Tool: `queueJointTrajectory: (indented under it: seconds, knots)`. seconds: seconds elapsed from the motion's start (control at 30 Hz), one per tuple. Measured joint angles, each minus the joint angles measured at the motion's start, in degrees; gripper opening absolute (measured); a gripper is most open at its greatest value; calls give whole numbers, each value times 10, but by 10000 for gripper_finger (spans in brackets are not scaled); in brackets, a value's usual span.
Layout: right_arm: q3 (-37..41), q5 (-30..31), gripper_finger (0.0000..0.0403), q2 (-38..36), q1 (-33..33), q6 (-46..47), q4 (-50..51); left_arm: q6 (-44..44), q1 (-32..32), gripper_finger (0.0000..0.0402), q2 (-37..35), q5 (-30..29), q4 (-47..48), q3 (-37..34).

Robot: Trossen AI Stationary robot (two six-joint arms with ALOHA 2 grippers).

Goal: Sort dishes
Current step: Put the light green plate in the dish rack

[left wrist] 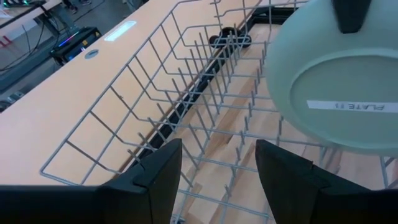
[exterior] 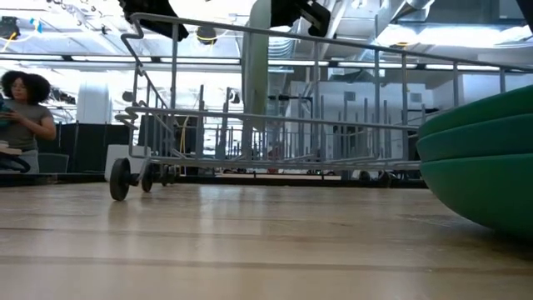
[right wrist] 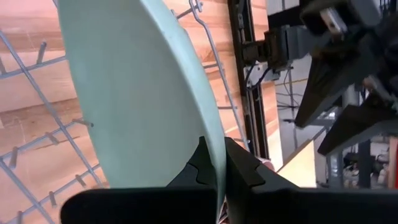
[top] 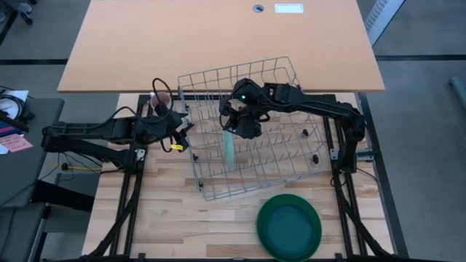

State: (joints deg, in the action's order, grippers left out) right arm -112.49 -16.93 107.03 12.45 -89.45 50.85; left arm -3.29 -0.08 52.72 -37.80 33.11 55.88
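A small pale mint green plate (top: 228,149) stands on edge inside the wire dish rack (top: 291,167) in the middle of the table. My right gripper (right wrist: 219,168) is shut on it from above. In the left wrist view the plate (left wrist: 336,81) shows its underside, which bears a label. Whether its lower rim touches the rack's tines, I cannot tell. My left gripper (left wrist: 217,180) hangs open just outside the rack's left side with nothing between its fingers. Dark green plates (top: 289,225) are stacked on the table near its front edge. My right gripper pinches the mint plate's rim (right wrist: 214,146) between its two fingers, one on each face. The fingers (left wrist: 351,15) come slanting down from above onto the top of the rim. The plate hangs upright below them, edge toward the table's near side.
The rack's wire walls and rows of upright tines (left wrist: 217,118) surround the plate. A pinkish-white mug (top: 162,100) sits by the rack's far left corner, close to my left arm. In the low view the green stack (exterior: 483,158) fills the right. A person (exterior: 21,108) stands far behind the table.
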Motion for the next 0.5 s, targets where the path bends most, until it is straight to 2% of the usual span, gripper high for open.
queueJointTrajectory:
  seconds: [0.3,0.5]
  knots:
    - [0,7,7,-10,-28,-23,32,0,0,199,10,59,1,0]
    - [0,8,7,-11,-35,-23,44,21,0,199,43,65,-34,0]
